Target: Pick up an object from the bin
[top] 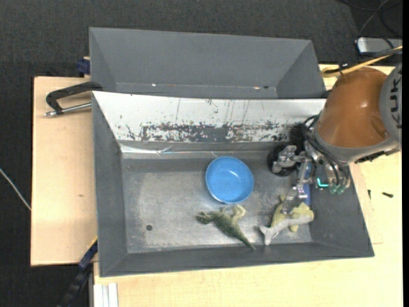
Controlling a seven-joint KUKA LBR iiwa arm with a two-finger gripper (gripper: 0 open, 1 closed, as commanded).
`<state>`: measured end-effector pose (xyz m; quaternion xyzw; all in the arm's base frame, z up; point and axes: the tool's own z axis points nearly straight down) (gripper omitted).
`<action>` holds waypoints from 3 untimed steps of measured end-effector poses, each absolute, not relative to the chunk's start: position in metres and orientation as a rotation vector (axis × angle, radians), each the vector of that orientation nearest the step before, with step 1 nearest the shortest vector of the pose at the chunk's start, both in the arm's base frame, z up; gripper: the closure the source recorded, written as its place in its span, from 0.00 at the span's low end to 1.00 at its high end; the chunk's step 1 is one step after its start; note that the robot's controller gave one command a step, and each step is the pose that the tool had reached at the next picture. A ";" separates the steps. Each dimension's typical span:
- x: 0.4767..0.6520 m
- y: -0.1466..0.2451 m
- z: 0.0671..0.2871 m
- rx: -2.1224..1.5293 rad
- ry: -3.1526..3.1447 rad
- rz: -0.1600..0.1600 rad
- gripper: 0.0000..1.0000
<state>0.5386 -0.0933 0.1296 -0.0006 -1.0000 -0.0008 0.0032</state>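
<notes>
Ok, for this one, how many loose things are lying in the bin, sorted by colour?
Blue: 2, round bowl and a partly hidden object
Green: 1, lizard-like toy
Pale cream: 1, toy figure
Grey-white: 1, toy figure
Total: 5

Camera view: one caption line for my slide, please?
Arm above a pale toy animal, with green lizard and blue bowl nearby.
</notes>
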 end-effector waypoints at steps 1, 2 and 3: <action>0.515 -0.066 0.139 -0.132 -3.138 -0.004 0.00; 0.547 -0.001 0.073 0.198 -3.142 0.000 0.00; 0.548 0.003 0.076 0.206 -3.141 -0.010 1.00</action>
